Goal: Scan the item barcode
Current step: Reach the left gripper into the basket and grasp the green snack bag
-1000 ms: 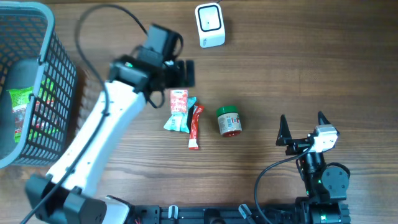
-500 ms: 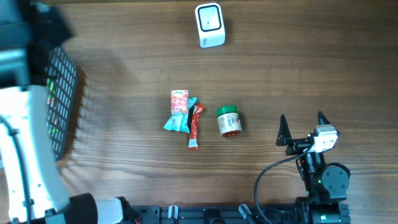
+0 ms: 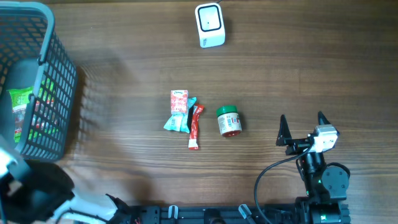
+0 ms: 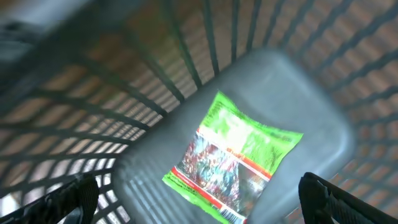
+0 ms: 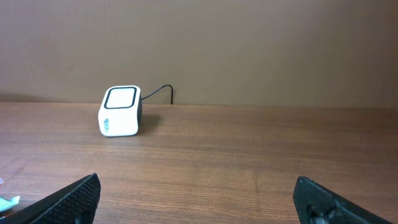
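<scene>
The white barcode scanner [image 3: 209, 25] [image 5: 121, 111] stands at the table's far edge. A green snack packet [image 4: 233, 155] [image 3: 22, 109] lies flat in the grey basket [image 3: 59, 74], its barcode near the packet's lower edge. My left gripper [image 4: 202, 202] hovers over the basket's inside, open and empty, its fingertips [image 4: 68, 199] wide on either side of the packet. In the overhead view the left arm [image 3: 34, 193] is only a blurred shape at the bottom left. My right gripper [image 3: 305, 127] [image 5: 199, 202] rests open and empty at the front right, facing the scanner.
At mid-table lie a red-and-teal packet pair [image 3: 180, 111], a red stick sachet [image 3: 196, 126] and a green-lidded jar [image 3: 229, 121] on its side. The scanner's cable [image 5: 163, 92] runs off behind it. The basket's lattice walls [image 4: 186, 50] rise around the left gripper's view.
The left arm has swung from mid-table by the packets leftward over the basket, and now shows at the overhead view's bottom-left corner. The right arm has not moved.
</scene>
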You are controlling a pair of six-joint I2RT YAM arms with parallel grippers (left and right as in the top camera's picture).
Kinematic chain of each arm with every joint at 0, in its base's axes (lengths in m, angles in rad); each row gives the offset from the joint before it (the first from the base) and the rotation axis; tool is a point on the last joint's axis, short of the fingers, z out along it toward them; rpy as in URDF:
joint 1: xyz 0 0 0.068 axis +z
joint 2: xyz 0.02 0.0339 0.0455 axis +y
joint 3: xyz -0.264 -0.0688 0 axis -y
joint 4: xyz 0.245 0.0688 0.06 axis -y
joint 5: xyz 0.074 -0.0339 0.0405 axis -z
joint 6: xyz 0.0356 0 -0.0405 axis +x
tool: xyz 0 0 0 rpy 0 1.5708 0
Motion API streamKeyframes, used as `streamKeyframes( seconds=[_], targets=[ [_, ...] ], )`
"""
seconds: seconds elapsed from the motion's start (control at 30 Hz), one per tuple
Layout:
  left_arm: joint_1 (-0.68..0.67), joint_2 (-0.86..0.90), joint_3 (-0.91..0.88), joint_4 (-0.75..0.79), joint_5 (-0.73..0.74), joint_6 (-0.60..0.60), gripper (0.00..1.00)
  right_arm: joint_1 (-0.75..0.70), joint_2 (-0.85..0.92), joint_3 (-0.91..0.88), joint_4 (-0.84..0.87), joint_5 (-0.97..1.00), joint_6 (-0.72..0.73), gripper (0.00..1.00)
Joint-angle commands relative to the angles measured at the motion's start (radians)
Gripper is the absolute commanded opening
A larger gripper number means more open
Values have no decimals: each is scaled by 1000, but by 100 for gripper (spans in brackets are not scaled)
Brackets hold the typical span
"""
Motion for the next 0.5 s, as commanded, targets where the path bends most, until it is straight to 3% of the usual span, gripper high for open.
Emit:
streamKeyframes(
  seconds=[0.0,0.17,0.47],
  targets=[
    [-3,122,2,-24,82,140,100,-4,-2,-1,3,10,14,100],
    [-12,249,-5,-35,86,142,100,-4,-2,-1,3,10,14,100],
    [-13,450,-38,-21,235,191,100,-4,-2,-1,3,10,14,100]
  ],
)
